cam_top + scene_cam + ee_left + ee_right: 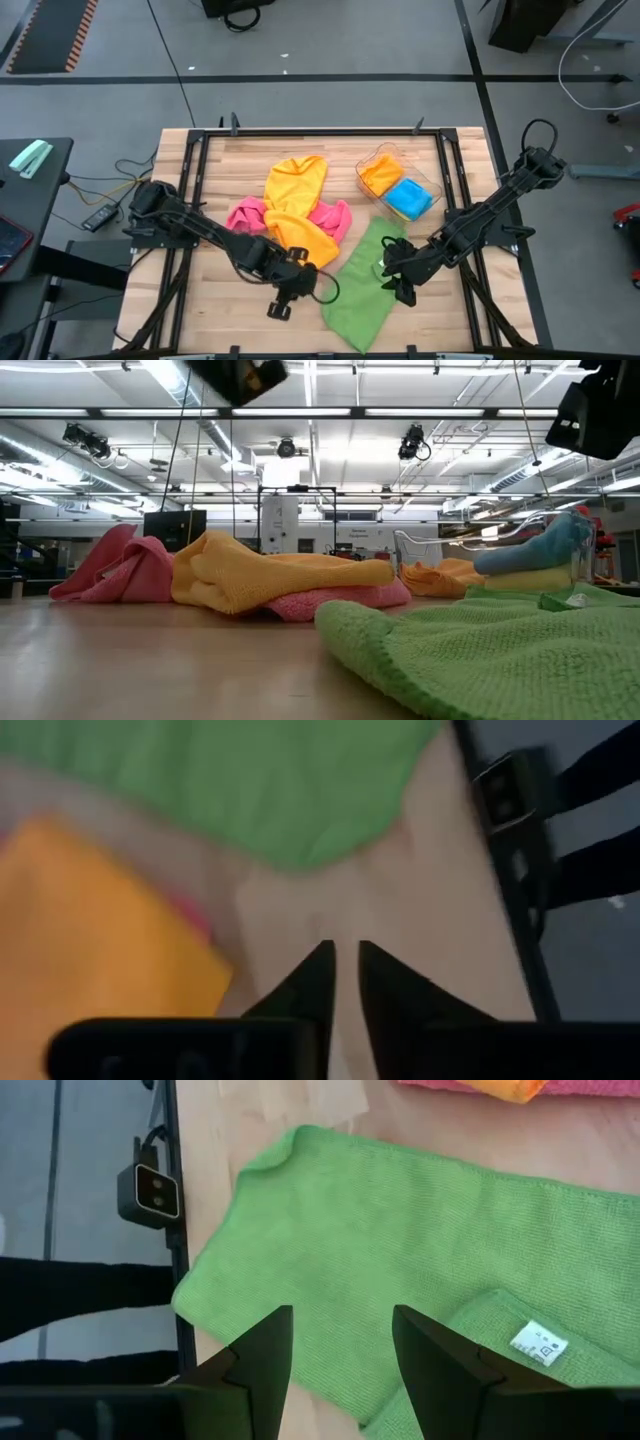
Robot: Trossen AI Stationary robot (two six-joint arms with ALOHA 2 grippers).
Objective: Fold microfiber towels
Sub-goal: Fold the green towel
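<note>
A green towel (pixel 365 285) lies on the table as a long strip running from the middle to the near edge; a folded-over part bearing a white tag (pixel 540 1345) rests on it. Left of it, a yellow-orange towel (pixel 300 210) lies crumpled on top of a pink towel (pixel 335 218). My left gripper (pixel 343 955) hovers over bare wood between the yellow-orange and green towels, its fingers a narrow gap apart with nothing between them. My right gripper (pixel 342 1335) hangs open above the green towel (pixel 400 1250), clear of it.
A clear plastic tray (pixel 372 158) at the far right holds an orange towel (pixel 382 172) and a blue towel (pixel 408 198). Black frame rails (pixel 455 170) border the table. A small camera (pixel 150 1192) sits at the near edge. Bare wood lies at the near left.
</note>
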